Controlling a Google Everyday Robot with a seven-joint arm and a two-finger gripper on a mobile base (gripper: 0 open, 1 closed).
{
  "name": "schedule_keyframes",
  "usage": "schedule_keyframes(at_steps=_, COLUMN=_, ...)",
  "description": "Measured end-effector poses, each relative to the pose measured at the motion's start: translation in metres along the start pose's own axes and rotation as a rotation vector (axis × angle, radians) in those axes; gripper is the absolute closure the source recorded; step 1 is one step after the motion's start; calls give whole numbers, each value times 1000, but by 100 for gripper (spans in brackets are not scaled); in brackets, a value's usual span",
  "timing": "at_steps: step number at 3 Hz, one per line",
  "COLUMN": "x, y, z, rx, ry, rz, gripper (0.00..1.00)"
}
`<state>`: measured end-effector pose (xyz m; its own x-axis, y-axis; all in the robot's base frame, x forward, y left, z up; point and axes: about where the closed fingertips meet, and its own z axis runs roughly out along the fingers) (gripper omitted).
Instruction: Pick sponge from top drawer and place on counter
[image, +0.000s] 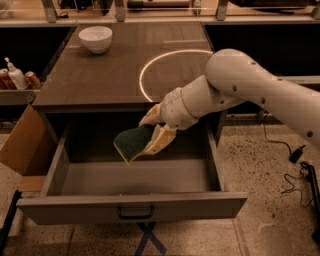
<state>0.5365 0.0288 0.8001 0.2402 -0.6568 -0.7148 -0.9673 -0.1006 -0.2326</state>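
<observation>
The sponge (131, 142), dark green on top with a pale yellow edge, hangs tilted in the air above the open top drawer (132, 205). My gripper (151, 132) is shut on the sponge's right side, just in front of the counter's front edge. The drawer is pulled out, grey, with a dark bar handle at its front centre; its floor under the sponge is bare. The counter (100, 75) is a grey-brown wood-grain top with a pale arc (150, 65) marked on it, behind and above the gripper.
A white bowl (95, 38) stands at the counter's back left. Bottles and cans (17, 77) sit on a side shelf at left. A cardboard flap (22, 142) hangs left of the drawer. Cables (295, 165) lie on the floor at right.
</observation>
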Motion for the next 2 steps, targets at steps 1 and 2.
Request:
schedule_keyframes(at_steps=1, x=-8, y=-29, z=-44, rx=123, ry=28, rz=16, gripper=100)
schedule_keyframes(at_steps=2, x=-3, y=-70, z=-72, rx=232, ry=23, rz=71, gripper=100)
